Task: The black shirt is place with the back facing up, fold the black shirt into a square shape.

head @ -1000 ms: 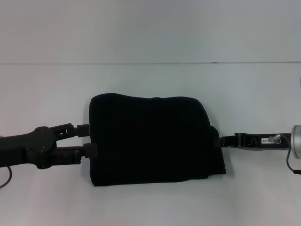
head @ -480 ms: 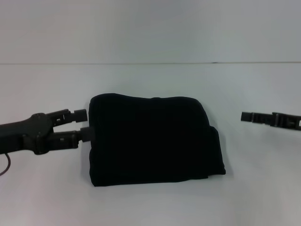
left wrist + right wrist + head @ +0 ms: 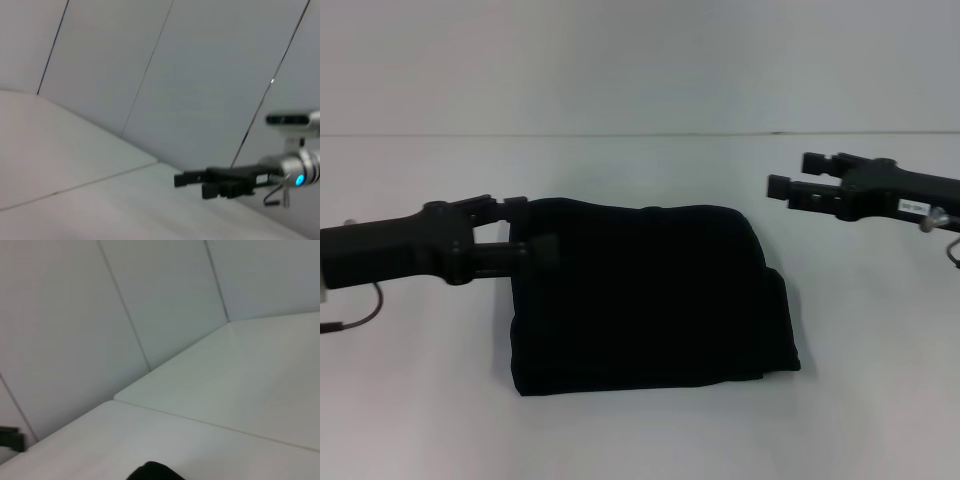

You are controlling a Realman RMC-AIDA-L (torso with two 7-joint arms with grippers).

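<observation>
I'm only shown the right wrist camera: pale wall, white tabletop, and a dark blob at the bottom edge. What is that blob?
Observer: It's the black shirt, folded into a compact, roughly rectangular bundle on the white table.
Operator: Where is the arm carrying my camera?
Observer: The right gripper hovers off to the shirt's right, clear of it, with its fingers open.
Operator: And the other arm?
Observer: The left gripper is at the shirt's far left corner, fingers open. I cannot tell whether it touches the cloth.
</observation>
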